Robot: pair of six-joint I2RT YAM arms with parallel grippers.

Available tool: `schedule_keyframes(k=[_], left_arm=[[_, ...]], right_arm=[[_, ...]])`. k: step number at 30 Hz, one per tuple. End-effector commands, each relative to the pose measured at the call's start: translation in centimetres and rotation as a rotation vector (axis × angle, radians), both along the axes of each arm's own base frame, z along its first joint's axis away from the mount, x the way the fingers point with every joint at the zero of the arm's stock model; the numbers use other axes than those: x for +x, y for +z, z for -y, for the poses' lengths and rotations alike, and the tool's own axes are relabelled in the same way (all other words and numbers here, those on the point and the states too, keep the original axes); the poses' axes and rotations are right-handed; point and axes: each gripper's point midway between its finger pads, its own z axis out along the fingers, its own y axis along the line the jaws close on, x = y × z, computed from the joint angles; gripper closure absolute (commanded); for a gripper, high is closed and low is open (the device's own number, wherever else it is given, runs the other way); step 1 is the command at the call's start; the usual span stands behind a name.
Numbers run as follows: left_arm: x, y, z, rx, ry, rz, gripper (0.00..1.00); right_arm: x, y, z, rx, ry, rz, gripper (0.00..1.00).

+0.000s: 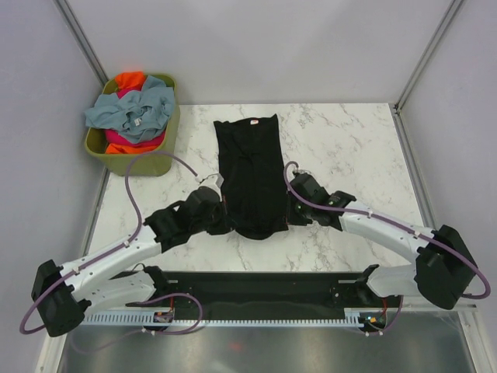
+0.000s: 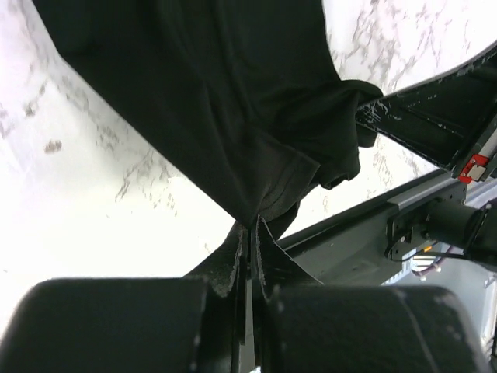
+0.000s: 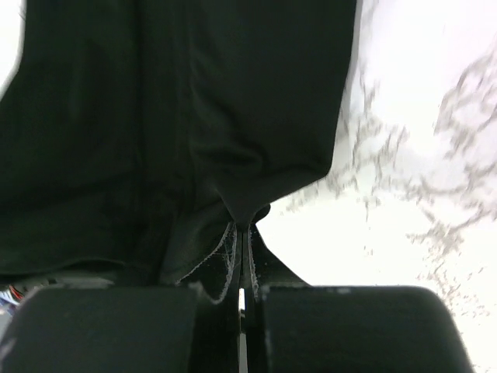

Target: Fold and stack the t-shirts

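My top cam looks steeply down on the black t-shirt (image 1: 250, 175) from high on its near side. Each wrist cam sits tight against one near corner of it, looking out past its own fingers (image 2: 227, 263). All three views share that shirt.

Black shirt (image 3: 155, 116) past view's edges

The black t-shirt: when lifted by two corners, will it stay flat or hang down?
The black t-shirt is probably floppy: it puckers where the left gripper and right gripper pinch it. Lifted, it would likely sag between them.
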Motion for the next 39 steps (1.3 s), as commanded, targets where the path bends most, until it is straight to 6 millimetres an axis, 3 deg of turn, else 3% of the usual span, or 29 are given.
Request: schedule_keyframes(k=[1,2,3,5,6,8,9,14,15,24,25,26,27,31,39], left_arm=[[2.4,2.2,0.1,0.059,-0.003,0.082,0.98],[3.1,2.4,-0.1,0.071,0.000,0.092,0.98],[3.8,3.2,0.1,0.065,0.004,0.106,0.98],[5.1,2.7,-0.2,0.092,0.009,0.093,0.98],[5.8,3.2,-0.2,0.091,0.015,0.099,0.98],[7.4,2.9,-0.4,0.106,0.014,0.096,0.98],[8.2,3.5,-0.5,0.100,0.020,0.108,0.98],[12.3,3.2,-1.5,0.108,0.027,0.084,0.98],[13.2,3.9,-1.4,0.096,0.027,0.095,0.98],[20.4,3.6,-2.5,0.101,0.028,0.085,0.98],[20.9,2.5,-2.4,0.104,0.027,0.057,0.98],[21.5,2.2,-2.7,0.104,0.034,0.050,0.98],[22.2,2.6,-2.5,0.098,0.031,0.058,0.98],[24.4,0.4,-2.6,0.118,0.039,0.018,0.98],[28.0,-0.3,-3.1,0.135,0.057,0.030,0.98]], right_arm=[[2.9,2.5,0.2,-0.058,0.012,0.071,1.00],[3.7,2.5,0.3,-0.071,0.005,0.069,1.00],[4.9,3.9,-0.1,-0.059,0.003,0.099,1.00],[6.3,4.4,0.2,-0.084,0.007,0.110,1.00],[7.4,5.8,-0.3,-0.071,0.005,0.139,1.00],[8.8,5.9,-0.1,-0.098,0.012,0.140,1.00],[9.9,7.0,-0.4,-0.090,0.011,0.165,1.00],[13.7,7.1,-0.3,-0.112,0.001,0.165,1.00],[14.6,7.8,-0.5,-0.105,0.007,0.182,1.00],[20.6,7.0,-0.7,-0.105,-0.002,0.174,1.00],[21.1,6.7,-0.6,-0.107,-0.005,0.168,1.00],[21.7,5.7,-0.3,-0.116,-0.014,0.149,1.00],[22.4,5.9,-0.3,-0.113,-0.019,0.159,1.00],[24.1,4.0,-0.8,-0.092,0.005,0.119,1.00],[27.4,3.5,-1.2,-0.043,0.020,0.121,0.99]])
